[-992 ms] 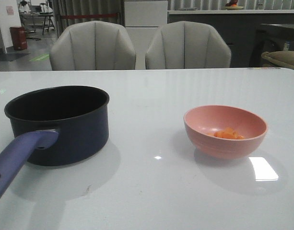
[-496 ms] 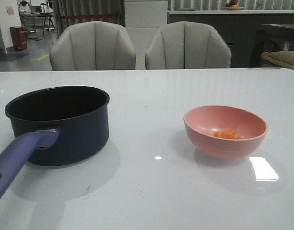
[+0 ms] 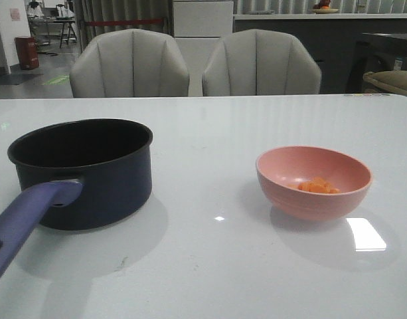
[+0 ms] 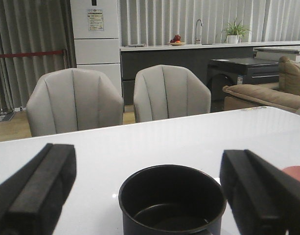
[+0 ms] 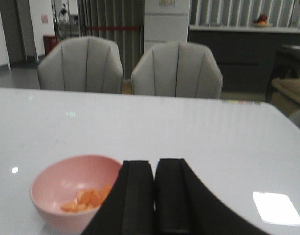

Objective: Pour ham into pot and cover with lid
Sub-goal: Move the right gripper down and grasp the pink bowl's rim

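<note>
The pot [image 3: 90,176] stands on the left of the white table [image 3: 216,133], its black inside bare and its blue-purple handle [image 3: 30,216] pointing toward me. The ham [image 3: 316,187], a few orange slices, lies in a pink bowl [image 3: 314,183] on the right. Neither gripper shows in the front view. In the left wrist view my left gripper [image 4: 150,156] is open, its fingers [image 4: 42,186] wide apart with the pot [image 4: 172,200] beyond them. My right gripper [image 5: 154,166] is shut on nothing, beside the bowl [image 5: 66,183] holding the ham [image 5: 88,199]. The lid is out of view.
Two grey chairs [image 3: 130,63] stand behind the table's far edge. A bright light patch [image 3: 366,234] reflects off the tabletop right of the bowl. A counter and cabinets fill the background.
</note>
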You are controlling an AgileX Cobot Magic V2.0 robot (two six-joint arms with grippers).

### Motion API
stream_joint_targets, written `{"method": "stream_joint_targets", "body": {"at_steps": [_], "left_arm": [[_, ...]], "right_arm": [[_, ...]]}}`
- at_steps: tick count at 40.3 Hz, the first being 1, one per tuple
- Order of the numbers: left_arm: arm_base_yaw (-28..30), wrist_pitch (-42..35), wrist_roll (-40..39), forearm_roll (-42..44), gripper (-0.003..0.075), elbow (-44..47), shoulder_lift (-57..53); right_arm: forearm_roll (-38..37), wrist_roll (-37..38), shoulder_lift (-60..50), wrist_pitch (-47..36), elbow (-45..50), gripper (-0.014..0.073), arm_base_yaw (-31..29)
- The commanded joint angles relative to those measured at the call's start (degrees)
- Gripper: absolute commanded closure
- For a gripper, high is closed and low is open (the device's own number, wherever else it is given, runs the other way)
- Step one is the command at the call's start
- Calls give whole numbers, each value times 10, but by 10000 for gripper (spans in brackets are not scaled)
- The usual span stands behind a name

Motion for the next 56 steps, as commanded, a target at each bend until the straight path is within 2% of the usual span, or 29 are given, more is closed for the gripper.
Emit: {"method": "stream_joint_targets", "body": {"at_steps": [1,3,8,13,20,25,29,33,37,46,56], "left_arm": [[-5,-50,-3,-1,95,-17,5],[-5,-49,-3,-1,95,-17,5],[-5,-44,-3,-1,95,-17,5],[-5,-44,-3,-1,95,-17,5],[-5,-44,-3,-1,95,-17,5],[-5,-44,-3,-1,95,-17,5],[-5,-44,-3,-1,95,-17,5],[-5,-44,-3,-1,95,-17,5],[-5,-49,-3,-1,95,-17,5],[-5,-58,-3,-1,95,-17,5],[-5,-58,-3,-1,95,-17,5]], "right_arm": [[-5,5,-11,-99,-18,450,1],[-5,8,-5,-70,-48,450,1],[-5,9,50,71,-141,450,1],[-5,9,124,149,-208,450,1],[3,10,185,165,-215,450,1],[44,15,229,175,-220,426,1],[62,15,289,177,-231,344,1],[64,15,363,177,-254,214,1],[69,15,445,183,-289,138,1],[89,15,637,221,-412,138,1],[90,14,827,328,-573,138,1]]}}
